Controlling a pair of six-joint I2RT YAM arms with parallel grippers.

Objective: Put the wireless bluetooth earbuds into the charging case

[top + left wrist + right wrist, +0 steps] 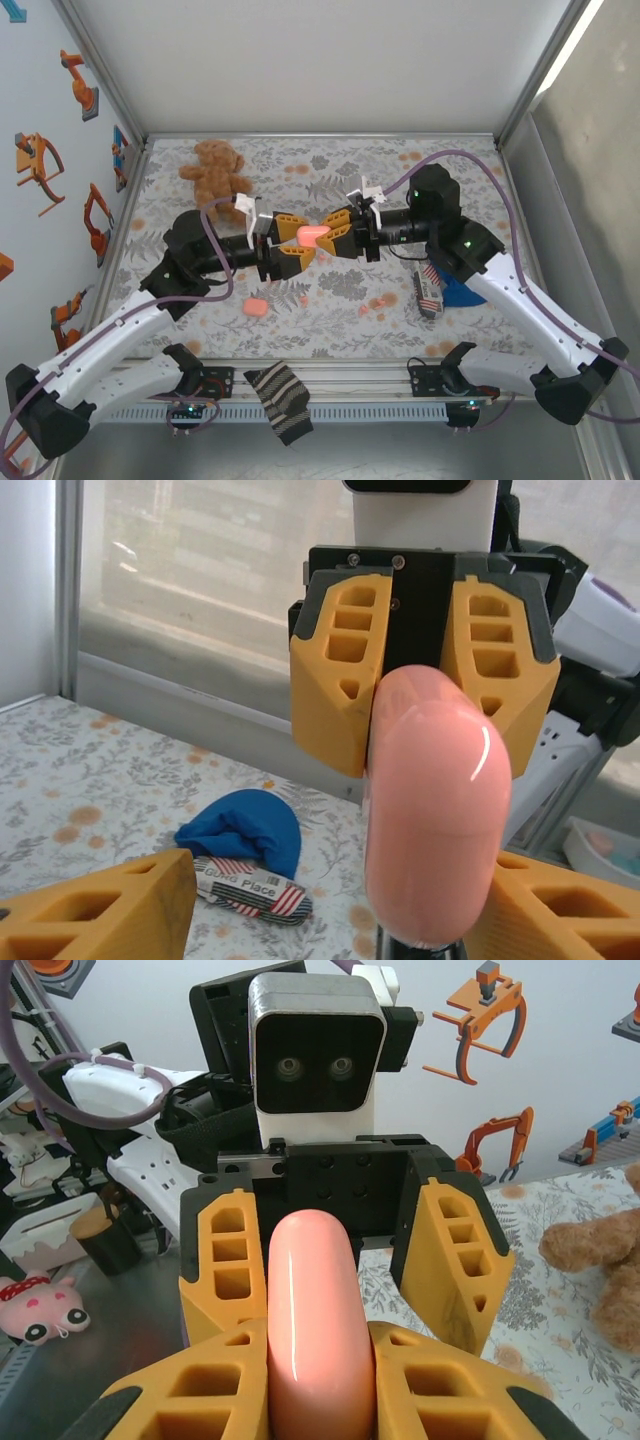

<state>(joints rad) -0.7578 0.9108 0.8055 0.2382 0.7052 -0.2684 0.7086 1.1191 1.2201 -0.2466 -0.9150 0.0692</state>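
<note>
Top: charging case (313,235) held above table (450,180) centre. Right gripper (332,231) in from 3 o'clock, jaws clamped on it. Left gripper (303,243) from 9 o'clock, jaws wide, straddling it. Loose pink piece (255,307) at 7 o'clock of the case, nearer left arm; bud or not, can't tell.
Left wrist: case long axis runs 12 to 6 between the spread jaws.
Right wrist: case pinched edge-on, same axis.

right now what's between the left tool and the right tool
A pink charging case, nothing else. In the top view the right tool clamps one end and the left tool stands open around the other.
</note>
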